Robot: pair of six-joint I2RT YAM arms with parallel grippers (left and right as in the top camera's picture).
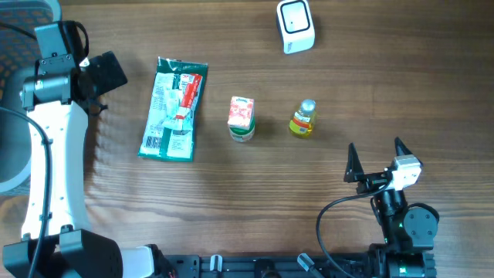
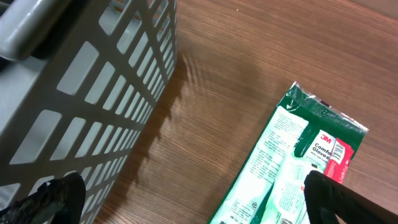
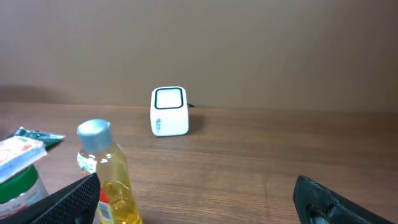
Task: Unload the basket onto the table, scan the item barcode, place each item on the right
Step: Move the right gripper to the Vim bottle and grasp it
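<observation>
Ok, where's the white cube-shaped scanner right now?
The white cube-shaped scanner stands near the top of the overhead view, right of centre, beyond the small yellow bottle with a silver cap and apart from it.

The overhead camera looks straight down from high up on the brown wood-grain table [image 1: 255, 193], taking in both arms. The left wrist camera sits close above the tabletop, tilted down past the left gripper [image 2: 186, 202]. A grey slotted plastic basket [image 2: 74, 93] fills the view to that gripper's left, and a green plastic glove packet [image 2: 280, 162] lies ahead to its right. The right wrist camera sits low behind the right gripper [image 3: 199, 205] and faces level across the table. A white cube-shaped scanner [image 3: 170, 112] stands far ahead of it, and a yellow clear-plastic bottle with a silver cap [image 3: 112, 174] is near, ahead and to the left. The overhead view shares the packet with the left wrist view, and the scanner and bottle with the right.
</observation>
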